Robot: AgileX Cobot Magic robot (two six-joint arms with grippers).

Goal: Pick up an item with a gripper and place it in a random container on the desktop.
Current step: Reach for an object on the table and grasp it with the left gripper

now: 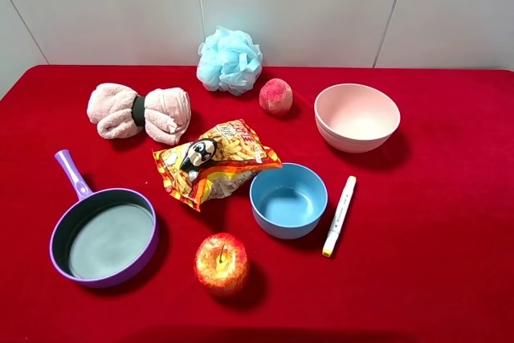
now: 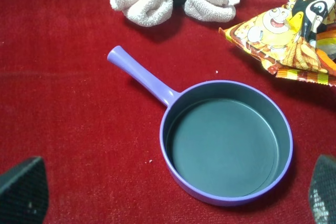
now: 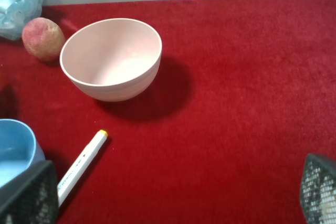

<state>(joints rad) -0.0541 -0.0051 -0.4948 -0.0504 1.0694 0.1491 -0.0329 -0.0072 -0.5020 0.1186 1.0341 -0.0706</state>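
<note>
We see the snack bag lying flat on the red-covered table, a little left of the middle and well clear of every edge. Its long axis runs on a slant. One crimped short end faces the front-left corner, and the other faces the back-right corner. The cartoon face sits on the half nearer the left edge. Nothing grips the bag.

The pan stands upright toward the front-left corner, apart from the bag, and its grey inside is bare. Its handle points toward the back-left corner.

The left gripper hangs short of the pan with its fingers spread wide and nothing between them. The right gripper hovers over the right half of the table, also spread wide and holding nothing.

The blue bowl is just beside the bag, on the side nearer the right edge. The bag's corner reaches the bowl's rim, but we cannot tell whether the two touch. A marker lies beside that bowl, with its yellow tip toward the front edge. The apple stands near the front edge, between the pan and the blue bowl. The pink bowl sits toward the back-right. A peach and a pale blue bath puff lie close to the back edge. A rolled towel with a black band lies between the bag and the back-left corner.
</note>
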